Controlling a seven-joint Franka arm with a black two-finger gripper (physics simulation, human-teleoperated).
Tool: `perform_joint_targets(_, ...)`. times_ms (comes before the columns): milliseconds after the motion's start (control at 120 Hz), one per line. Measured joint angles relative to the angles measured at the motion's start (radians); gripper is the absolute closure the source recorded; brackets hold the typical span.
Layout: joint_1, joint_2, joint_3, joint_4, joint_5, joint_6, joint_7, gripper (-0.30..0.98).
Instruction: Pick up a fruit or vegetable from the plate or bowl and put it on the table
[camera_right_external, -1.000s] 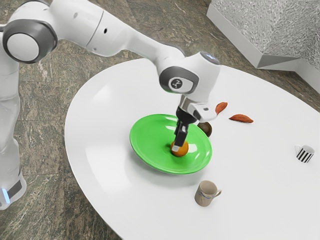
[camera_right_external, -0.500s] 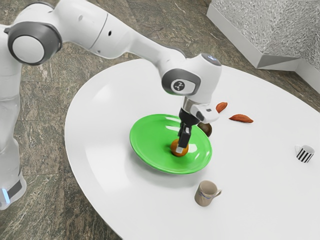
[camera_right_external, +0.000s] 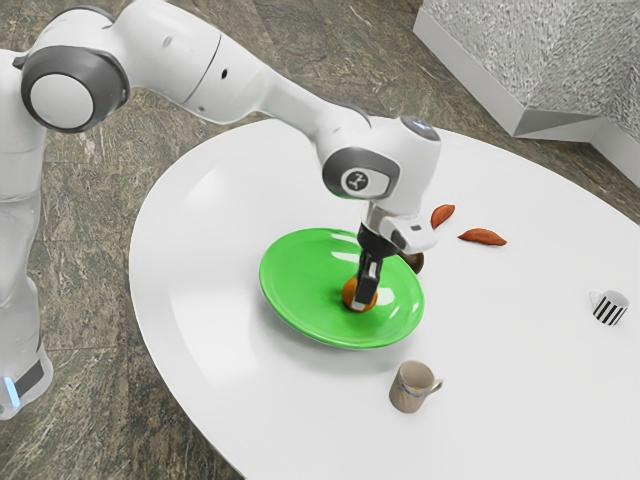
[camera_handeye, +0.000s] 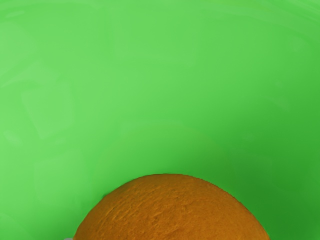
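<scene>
Hand (camera_right_external: 361, 303) at 1 orange (camera_handeye: 172, 210) on plate (camera_right_external: 300, 285)

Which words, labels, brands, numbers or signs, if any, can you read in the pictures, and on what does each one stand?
Readable text: none.
Small dark sign on the robot arm's grey-and-white rounded joint: too small to read.
Bluish mark on the white top of the arm's last section: too small to read.
Thin bluish marking on the beige cylindrical mug: too small to tell whether it is writing.
</scene>
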Motion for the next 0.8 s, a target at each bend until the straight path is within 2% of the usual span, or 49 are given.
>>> perform_joint_targets(150, 0.001, -0.004, -0.002, 0.001, 0.005, 0.018, 0.011, 0.39)
perform_joint_targets(208, 0.011, -0.029, -0.028, 0.09, 0.015, -0.028, 0.012, 0.44)
perform_joint_targets(283, 0.016, -0.056, -0.092, 0.205, 0.042, -0.099, 0.009, 0.4)
perform_joint_targets(317, 0.029, 0.025, -0.169, 0.362, 0.052, -0.128, 0.008, 0.37)
perform_joint_targets(375, -0.042, 0.197, -0.264, 0.622, 0.072, -0.175, 0.007, 0.36)
perform_joint_targets(450, -0.077, 0.316, -0.31, 0.779, 0.086, -0.212, 0.008, 0.37)
perform_joint_targets(500, -0.086, 0.356, -0.319, 0.817, 0.091, -0.224, 0.009, 0.37)
perform_joint_targets(542, -0.094, 0.373, -0.322, 0.833, 0.089, -0.234, 0.01, 0.25)
perform_joint_targets(633, -0.1, 0.383, -0.323, 0.842, 0.08, -0.25, 0.012, 0.13)
perform_joint_targets(800, -0.096, 0.372, -0.32, 0.834, 0.062, -0.291, 0.016, 0.04)
